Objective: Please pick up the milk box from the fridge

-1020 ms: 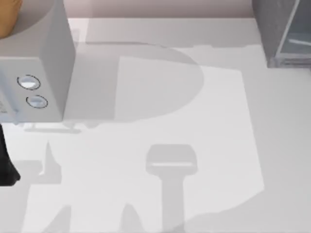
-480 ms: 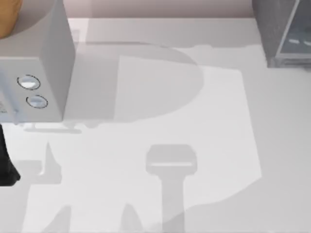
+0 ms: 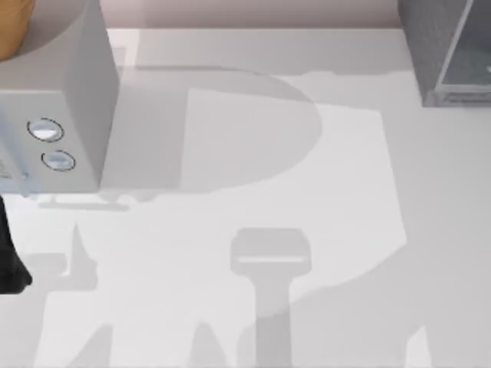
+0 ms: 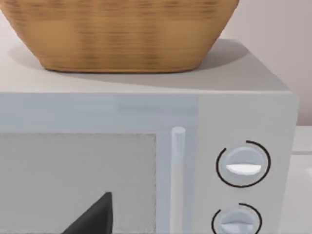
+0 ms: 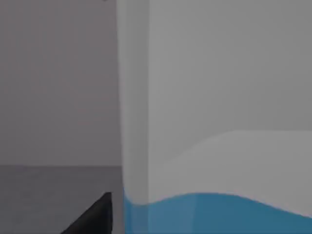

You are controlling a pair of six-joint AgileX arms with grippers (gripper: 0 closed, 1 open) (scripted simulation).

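Observation:
The milk box (image 5: 219, 146) stands very close in the right wrist view, white above with a bright blue band below. A black part of my right gripper (image 5: 92, 218) sits just beside the box's edge, against the fridge's dark grey inside (image 5: 58, 97). In the top view the fridge (image 3: 449, 46) stands at the table's far right corner, with its pale glass panel facing the table. My left arm (image 3: 9, 261) is parked at the left edge. A black part of my left gripper (image 4: 92, 218) points at the lighter grey box.
A light grey box with two round knobs (image 3: 54, 115) (image 4: 243, 165) stands at the far left, with a woven basket (image 4: 122, 34) (image 3: 11, 27) on top. Arm shadows lie across the white table (image 3: 253, 192).
The arm shadow at the table's lower right has spread leftwards. The pale streaks behind the fridge's glass have faded. The left arm has stayed still.

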